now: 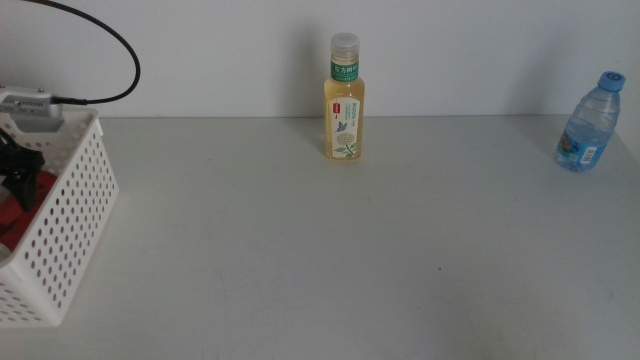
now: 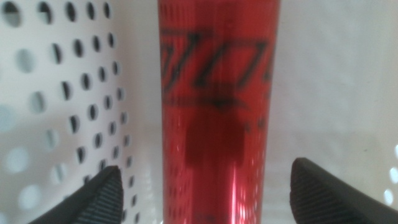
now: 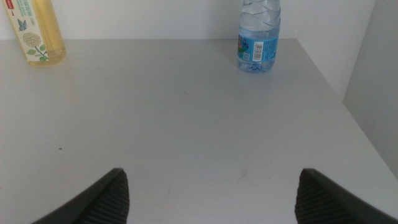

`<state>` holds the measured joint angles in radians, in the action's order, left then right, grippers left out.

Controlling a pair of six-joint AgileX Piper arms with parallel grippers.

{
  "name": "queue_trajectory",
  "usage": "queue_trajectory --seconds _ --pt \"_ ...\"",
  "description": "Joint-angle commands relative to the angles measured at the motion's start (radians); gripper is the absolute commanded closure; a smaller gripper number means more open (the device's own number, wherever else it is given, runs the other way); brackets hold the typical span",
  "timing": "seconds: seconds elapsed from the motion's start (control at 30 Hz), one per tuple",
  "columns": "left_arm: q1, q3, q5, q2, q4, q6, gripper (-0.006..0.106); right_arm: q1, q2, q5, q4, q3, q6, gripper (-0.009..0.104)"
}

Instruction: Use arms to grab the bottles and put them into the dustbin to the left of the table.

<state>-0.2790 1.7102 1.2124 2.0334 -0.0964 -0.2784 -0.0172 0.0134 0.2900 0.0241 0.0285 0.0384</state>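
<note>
the left gripper (image 2: 205,193) is found inside the white basket (image 1: 75,215) at the left edge of the surface (image 1: 330,260). in the left wrist view the red can (image 2: 217,112) stands between the two fingers (image 2: 102,199), with clear gaps on both sides; the fingers are spread wide and nothing is gripped. perforated basket wall is seen just behind and beside the can. in the middle view only a patch of red and dark arm parts show through the basket's open top, with a black cable (image 1: 110,60) looping above.

the right gripper (image 3: 208,193) is held well above the surface at the right side, fingers apart and empty. it is out of the middle view.

the yellow tea bottle (image 1: 343,100) stands upright at the back centre of the surface. the water bottle (image 1: 588,122) stands at the back right, near the edge, and appears ahead of the right gripper in its wrist view.

judgement: the drop of the can into the basket is in hand, apparently at release. one of three containers is accounted for; two are left. the next move calls for the left arm to be lifted clear of the basket without catching the can or the wall, and then for one of the two bottles to be approached squarely.
</note>
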Motion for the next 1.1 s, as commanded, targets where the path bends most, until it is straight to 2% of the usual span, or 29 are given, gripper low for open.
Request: queue_trajectory --seconds 0.0,0.2,0.4,0.57,0.87,1.07 --pt "0.0 0.046 0.033 -0.079 -0.014 0.002 0.007 -0.009 0.022 -0.072 0.011 -0.01 -0.009 0.02" --pt "0.02 0.089 0.069 -0.178 0.0 0.057 0.008 -0.009 0.022 -0.072 0.011 -0.01 -0.009 0.02" --pt "0.087 0.083 0.049 -0.321 0.139 0.1 0.008 -0.009 0.022 -0.072 0.011 -0.01 -0.009 0.02" --pt "0.195 0.083 -0.001 -0.429 0.195 0.099 0.008 -0.009 0.022 -0.072 0.011 -0.01 -0.009 0.02" --pt "0.457 0.075 -0.064 -0.538 0.134 0.208 0.008 -0.009 0.022 -0.072 0.011 -0.01 -0.009 0.02" --pt "0.637 -0.168 -0.374 -0.691 -0.015 0.335 0.008 -0.009 0.022 -0.072 0.011 -0.01 -0.009 0.02"
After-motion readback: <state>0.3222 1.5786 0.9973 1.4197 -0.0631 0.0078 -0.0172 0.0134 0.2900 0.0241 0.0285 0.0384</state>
